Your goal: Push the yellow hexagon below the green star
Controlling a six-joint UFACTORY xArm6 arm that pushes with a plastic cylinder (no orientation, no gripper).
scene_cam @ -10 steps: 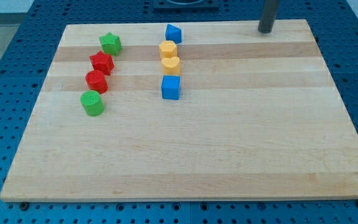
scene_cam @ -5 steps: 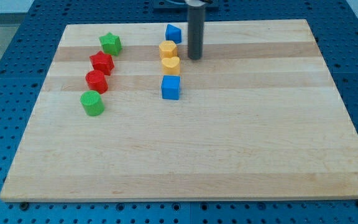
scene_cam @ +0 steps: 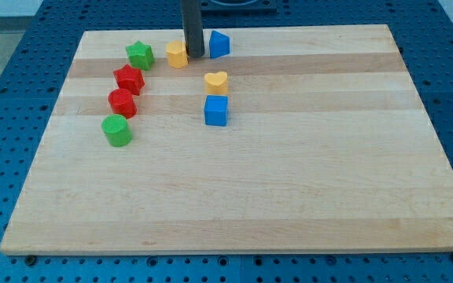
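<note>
The yellow hexagon (scene_cam: 177,54) lies near the view's top, just right of the green star (scene_cam: 140,54) and level with it, with a small gap between them. My tip (scene_cam: 193,56) touches the hexagon's right side, between it and a blue block (scene_cam: 219,43). The rod rises out of the view's top.
A red star (scene_cam: 129,79), a red round block (scene_cam: 122,103) and a green round block (scene_cam: 117,130) run down below the green star. A yellow heart (scene_cam: 216,82) and a blue cube (scene_cam: 216,111) sit right of them on the wooden board (scene_cam: 289,157).
My tip swept from the view's top right to the left, reached the yellow hexagon and pushed it left and slightly up, away from the yellow heart towards the green star.
</note>
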